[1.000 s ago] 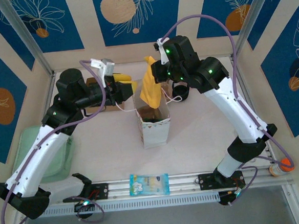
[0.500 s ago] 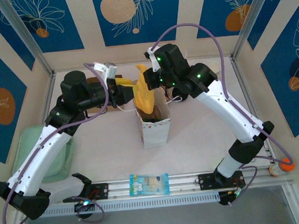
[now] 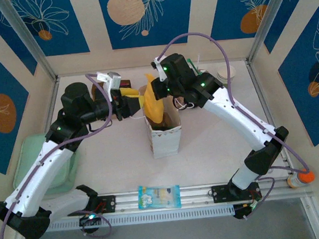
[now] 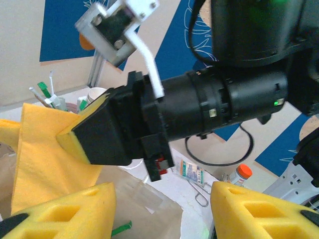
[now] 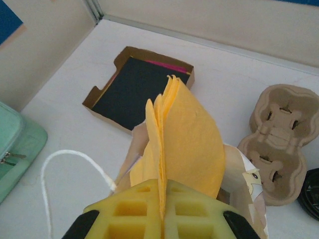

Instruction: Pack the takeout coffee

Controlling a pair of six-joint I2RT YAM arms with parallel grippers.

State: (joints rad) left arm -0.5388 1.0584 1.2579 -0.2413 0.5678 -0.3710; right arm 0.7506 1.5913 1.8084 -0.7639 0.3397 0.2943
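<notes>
A white-and-brown paper bag (image 3: 164, 134) stands open in the middle of the table. My right gripper (image 3: 155, 90) (image 5: 163, 199) is shut on a stack of yellow napkins (image 3: 152, 102) (image 5: 187, 127), whose lower end hangs into the bag's mouth. My left gripper (image 3: 137, 101) (image 4: 164, 199) is open well above the bag, beside the napkins. The takeout coffee (image 3: 226, 72) (image 4: 95, 93), a small white-rimmed cup, stands at the back right, away from both grippers.
A brown tray with a black inside (image 5: 137, 87) lies behind the bag, and a pulp cup carrier (image 5: 280, 130) to its right. A green case (image 3: 56, 168) sits at the left. A snack packet (image 3: 159, 196) and an orange-capped bottle (image 3: 300, 178) lie near the front rail.
My right gripper has carried the napkins left and down, so they now dip into the bag. My left gripper has barely moved.
</notes>
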